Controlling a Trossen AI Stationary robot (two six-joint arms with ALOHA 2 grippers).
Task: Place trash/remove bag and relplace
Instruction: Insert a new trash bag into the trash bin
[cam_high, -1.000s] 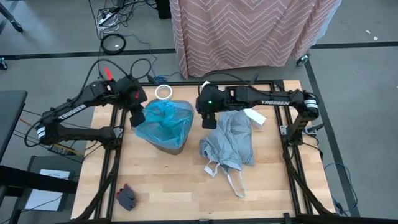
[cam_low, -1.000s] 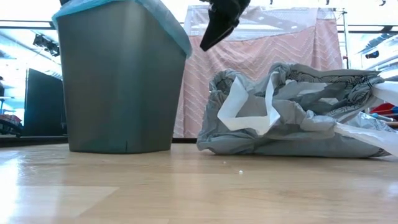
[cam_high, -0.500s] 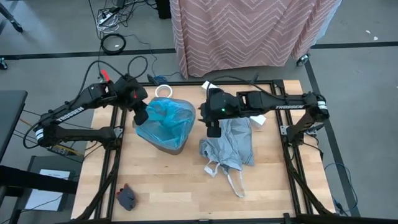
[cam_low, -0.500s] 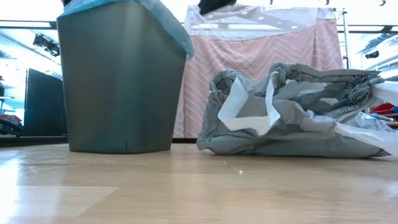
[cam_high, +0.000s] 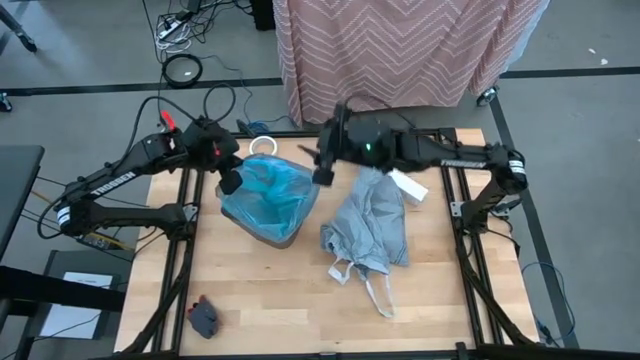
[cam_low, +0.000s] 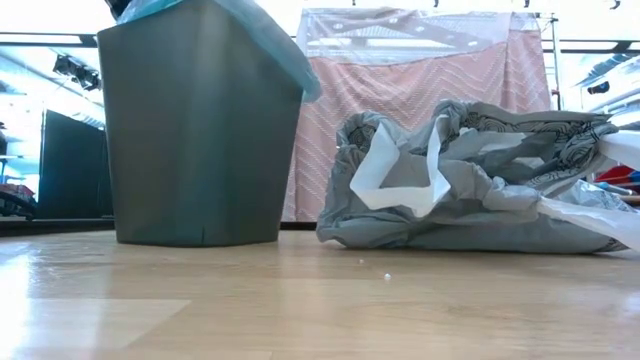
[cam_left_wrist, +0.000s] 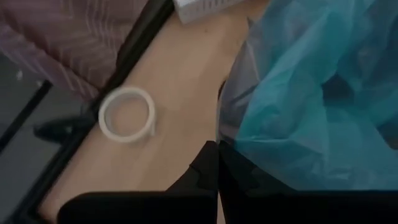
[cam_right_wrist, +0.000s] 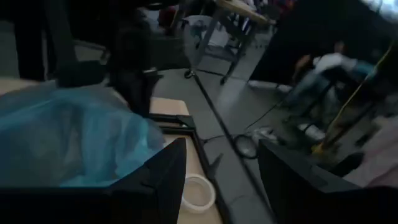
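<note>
A turquoise bag (cam_high: 268, 192) lines the grey bin (cam_low: 195, 130) near the table's (cam_high: 290, 290) back-left corner, its film draped over the rim. The left gripper (cam_high: 229, 182), fingers pinched on that film at the bin's left rim, holds it. The right gripper (cam_high: 322, 165) hangs with fingers parted and empty above the bin's right rim. The old grey bag (cam_high: 370, 228) lies slumped toward the right edge, handles trailing forward. Both bags look light, limp and slippery; the rim fold or loop handles likely offer the surest hold.
</note>
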